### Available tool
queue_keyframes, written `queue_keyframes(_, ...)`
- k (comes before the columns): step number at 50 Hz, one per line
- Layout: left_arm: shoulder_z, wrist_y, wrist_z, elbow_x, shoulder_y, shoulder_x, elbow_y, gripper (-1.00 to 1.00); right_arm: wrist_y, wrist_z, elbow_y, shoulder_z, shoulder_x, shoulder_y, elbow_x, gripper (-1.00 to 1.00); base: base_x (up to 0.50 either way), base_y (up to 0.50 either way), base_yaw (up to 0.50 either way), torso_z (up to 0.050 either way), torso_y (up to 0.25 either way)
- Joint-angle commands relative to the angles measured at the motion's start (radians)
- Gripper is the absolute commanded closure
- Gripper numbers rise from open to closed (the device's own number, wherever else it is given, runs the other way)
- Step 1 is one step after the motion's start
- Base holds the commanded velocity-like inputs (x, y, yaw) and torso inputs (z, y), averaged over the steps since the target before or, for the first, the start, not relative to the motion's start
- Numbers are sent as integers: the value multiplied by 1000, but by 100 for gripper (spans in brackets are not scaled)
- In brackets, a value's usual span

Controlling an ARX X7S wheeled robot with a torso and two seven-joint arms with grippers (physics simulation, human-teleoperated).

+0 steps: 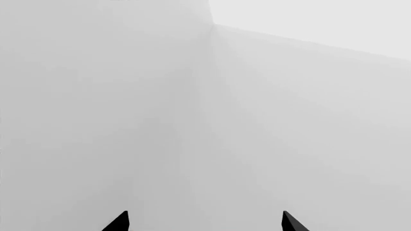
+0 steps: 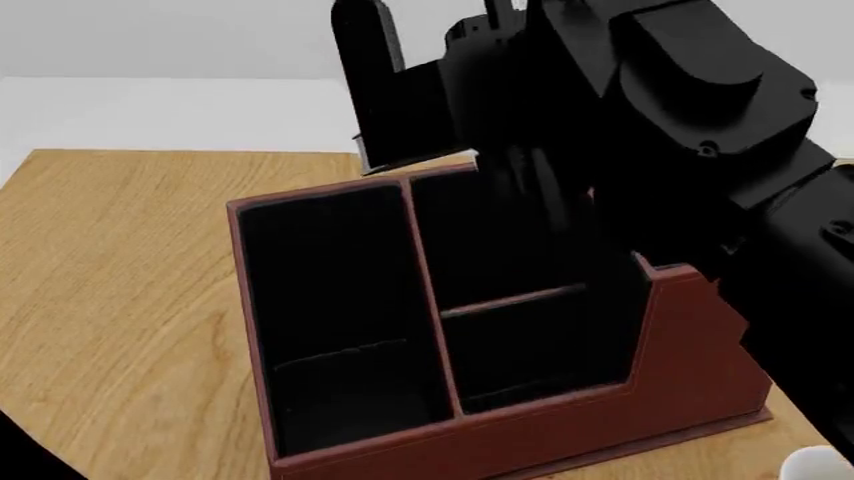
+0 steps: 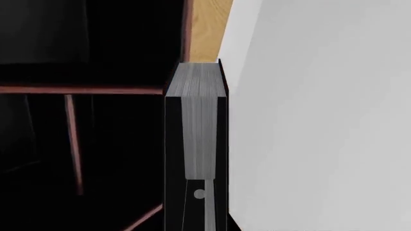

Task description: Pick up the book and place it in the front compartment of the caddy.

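Matt leather-look caddy – wood-grain table

No readable text, label, brand, number or sign is shown on the caddy, the book, the worktop or anything else in view.

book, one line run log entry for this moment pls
right claw shut on book | above caddy far edge | left claw open, empty | book not in front compartment
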Motion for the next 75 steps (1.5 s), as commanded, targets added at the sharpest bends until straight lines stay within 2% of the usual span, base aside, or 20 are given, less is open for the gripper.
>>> queue_keyframes(1, -3, 0, -13, 13, 0, 0, -2, -100, -70, 44, 137, 5, -40, -28, -56, 100, 0, 0, 0, 0, 0)
queue_keyframes(10, -1, 0, -15, 12, -1, 0, -6, -100, -21, 47, 97, -1, -15, -44, -61, 100, 0, 0, 0, 0, 1)
queue_keyframes(28, -4, 0, -35, 24, 0, -1, -7, -100, -21, 60, 211, -25, -59, -101, -76, 100, 0, 0, 0, 1, 2)
queue_keyframes(40, -3, 0, -38, 25, -1, -1, -9, -100, -7, 49, 332, -38, -127, -124, -81, 100, 0, 0, 0, 0, 1)
queue_keyframes(56, -1, -1, -41, 23, -1, -2, -13, -100, -148, 61, 654, -45, -282, -148, -87, 100, 0, 0, 0, 0, 1)
queue_keyframes(75, -1, -1, -54, 28, -1, -2, -15, -100, -116, 52, 664, -71, -292, -194, -71, 100, 0, 0, 0, 0, 1)
